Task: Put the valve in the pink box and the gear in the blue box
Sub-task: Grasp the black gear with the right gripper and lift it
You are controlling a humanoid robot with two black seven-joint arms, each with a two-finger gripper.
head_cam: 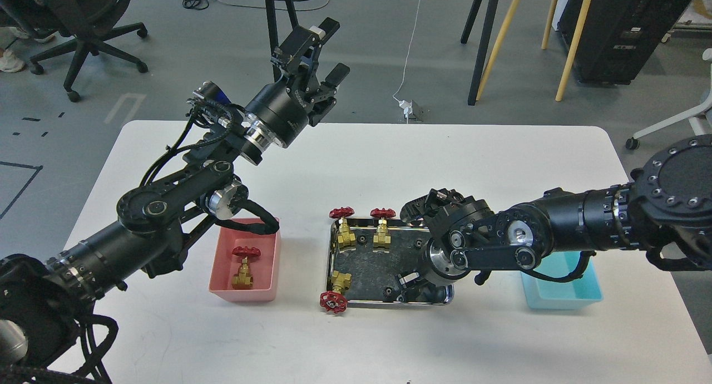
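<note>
**Right tool low in the steel tray, one valve in the pink box**

You see the right tool (410, 284) down inside the steel tray (389, 303), near its front right corner; it is too dark to tell whether its fingers are apart. The left tool (325, 50) is raised beyond the surface's (356, 161) far edge, fingers spread and holding nothing. One valve (243, 268) lies in the pink box (219, 272). A black gear (386, 290) sits just beside the right tool. The blue box (562, 298) lies partly under the right arm.

Black jointed arms, silver wrist rings (loose black cables), screw-studded housings.
</note>
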